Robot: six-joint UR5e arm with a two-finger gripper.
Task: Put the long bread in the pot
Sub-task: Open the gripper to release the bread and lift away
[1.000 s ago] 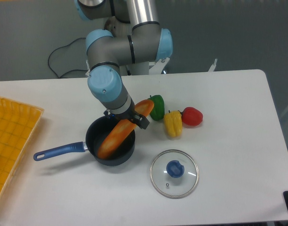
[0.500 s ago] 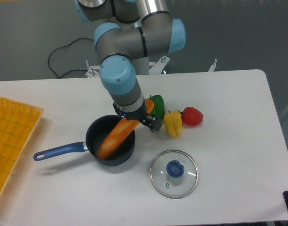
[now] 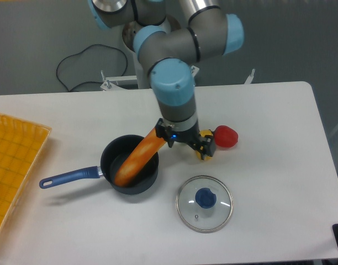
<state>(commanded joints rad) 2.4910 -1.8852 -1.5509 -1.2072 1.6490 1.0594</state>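
The long bread [image 3: 137, 160] is a glossy orange-golden loaf. It lies slanted in the pot [image 3: 110, 157], with its lower end inside and its upper end resting on the far right rim. The pot is dark and round, with a blue handle [image 3: 68, 177] pointing left. My gripper [image 3: 188, 142] is just right of the bread's upper end, over the peppers. Its jaws are apart and hold nothing.
A yellow pepper [image 3: 202, 154] is mostly hidden under the gripper, and a red pepper [image 3: 226, 136] lies to its right. A glass lid with a blue knob [image 3: 204, 203] lies in front of them. A yellow tray [image 3: 11, 160] is at the left edge.
My gripper has moved right, off the bread and over the peppers. The bread has stayed slanted in the pot. The green pepper is now hidden behind the arm.
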